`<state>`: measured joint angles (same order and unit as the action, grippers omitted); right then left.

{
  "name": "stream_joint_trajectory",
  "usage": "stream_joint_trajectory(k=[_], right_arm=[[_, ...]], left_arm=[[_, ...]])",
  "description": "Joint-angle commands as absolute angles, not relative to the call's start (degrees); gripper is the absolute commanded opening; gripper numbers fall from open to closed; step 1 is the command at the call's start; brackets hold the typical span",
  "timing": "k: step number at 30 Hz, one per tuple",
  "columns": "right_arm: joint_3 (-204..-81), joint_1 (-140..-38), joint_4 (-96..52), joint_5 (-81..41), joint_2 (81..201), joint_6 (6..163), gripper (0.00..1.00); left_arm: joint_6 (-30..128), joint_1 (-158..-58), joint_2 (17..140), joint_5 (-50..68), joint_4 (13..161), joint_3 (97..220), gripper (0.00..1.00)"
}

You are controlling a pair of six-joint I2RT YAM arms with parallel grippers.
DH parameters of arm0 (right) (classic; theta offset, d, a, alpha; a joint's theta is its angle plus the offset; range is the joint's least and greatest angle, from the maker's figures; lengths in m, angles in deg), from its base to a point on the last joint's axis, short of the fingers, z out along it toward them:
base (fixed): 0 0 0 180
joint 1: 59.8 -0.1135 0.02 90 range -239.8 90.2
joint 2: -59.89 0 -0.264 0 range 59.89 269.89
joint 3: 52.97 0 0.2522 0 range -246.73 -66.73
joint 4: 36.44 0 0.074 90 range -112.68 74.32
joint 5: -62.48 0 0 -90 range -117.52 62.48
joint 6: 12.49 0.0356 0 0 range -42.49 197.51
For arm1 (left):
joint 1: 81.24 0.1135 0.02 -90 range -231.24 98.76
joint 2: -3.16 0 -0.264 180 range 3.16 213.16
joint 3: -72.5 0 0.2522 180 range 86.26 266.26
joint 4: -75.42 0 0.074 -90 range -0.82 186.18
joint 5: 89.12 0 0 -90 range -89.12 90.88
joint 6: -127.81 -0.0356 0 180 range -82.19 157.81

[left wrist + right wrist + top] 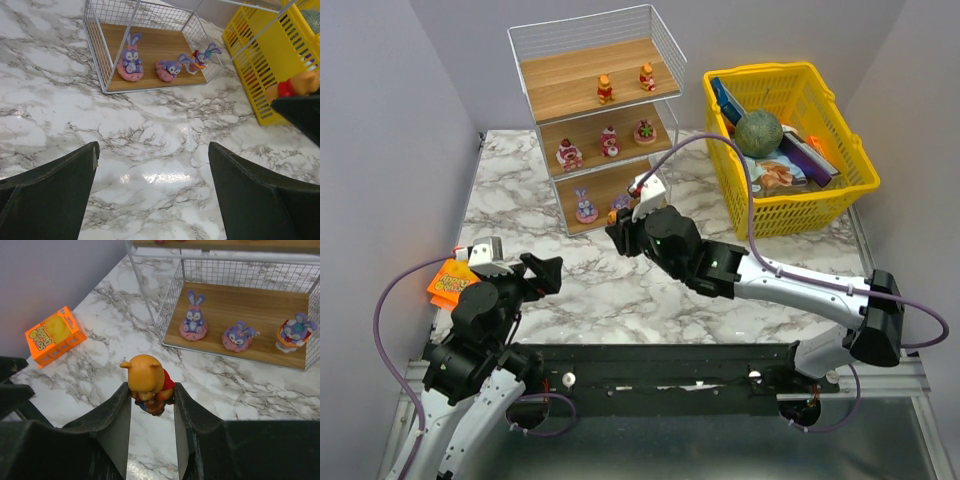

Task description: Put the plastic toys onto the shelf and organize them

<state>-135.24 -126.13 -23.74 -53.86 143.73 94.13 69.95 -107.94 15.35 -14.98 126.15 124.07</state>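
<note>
Bear figurine (146, 380) pinched in right hand (152, 392) | left hand (153, 150) wide open, empty

The marble-look tabletop (150, 135) is glossy, the white wire shelf (666, 52) has matt wooden boards (240, 307), and the yellow plastic basket (800, 207) and plastic bear figurine (147, 376) look smooth.

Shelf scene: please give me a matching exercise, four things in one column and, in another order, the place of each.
Things:
1 purple rabbit figurines
2 red-pink figurines
3 unshelved bear figurine
4 green ball

Places:
A in the yellow basket
B on the shelf's bottom board
C in the right pincer
D on the shelf's middle board

Pairs: 1-B, 2-D, 3-C, 4-A.
</note>
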Motion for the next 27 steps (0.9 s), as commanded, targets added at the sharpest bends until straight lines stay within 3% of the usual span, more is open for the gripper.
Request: stream_joint_trajectory(k=[1,8,12,27], right_arm=[[-152.7,-126.2,-6.4,-54.2,146.5,92.8,0.11],[-178.7,-125.1,3.2,-54.5,157.1,86.1,0.13],[-186.8,-124.1,3.3,-54.6,161.8,81.8,0.13],[-198.7,-119.3,-6.1,-47.6,171.3,73.6,0.16]], left_arm=[[70.0,-108.0,15.6,-16.3,126.5,124.1,0.99],[69.7,-108.0,16.5,-15.1,126.4,124.0,0.99],[69.5,-108.0,16.6,-14.7,126.3,124.1,0.99],[69.4,-108.0,15.7,-14.2,126.0,124.0,0.99]])
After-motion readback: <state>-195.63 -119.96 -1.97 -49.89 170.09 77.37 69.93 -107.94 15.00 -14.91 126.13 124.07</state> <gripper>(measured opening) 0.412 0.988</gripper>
